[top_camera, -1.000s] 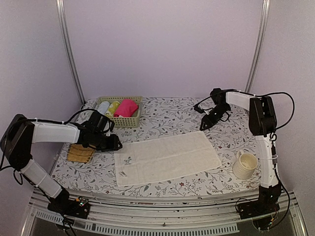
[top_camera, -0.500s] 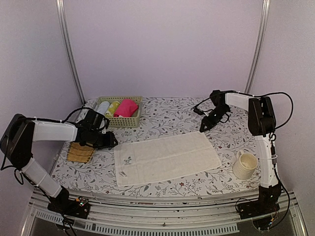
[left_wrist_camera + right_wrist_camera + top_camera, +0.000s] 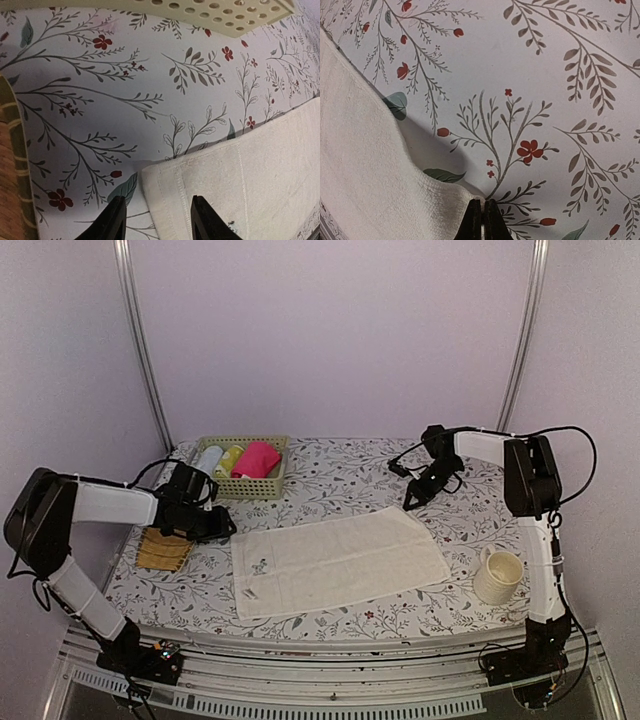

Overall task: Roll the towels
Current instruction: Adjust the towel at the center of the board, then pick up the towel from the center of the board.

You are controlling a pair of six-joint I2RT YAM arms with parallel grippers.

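- Table (image 3: 340, 465), floral cover: I keep all work low over it.
- Cream towel (image 3: 335, 560): lies flat mid-table, long side running left to right, not yet rolled. This is the step in hand as I judge it.
- Basket (image 3: 262, 488), far left: holds the pink towel (image 3: 258, 458), rolled.
- Mug (image 3: 497, 577), near right, just beside the towel's right end. I should keep the roll clear of it.
- Straw mat (image 3: 162, 552), left edge, apart from the towel.
- Right gripper (image 3: 482, 220): jaws pressed together on the towel's far-right corner, the edge beside it lifted off the cover.
- Left gripper (image 3: 157, 222): jaws moderately apart, straddling the far-left corner, nothing held.
- Method: I would close the left on its corner, lift both corners evenly, then turn the far edge towards the near side, keeping it straight.
- Change over the last second: the left gripper has drawn back slightly to the left, the right has eased left and nearer, onto its corner, and the towel is barely disturbed.
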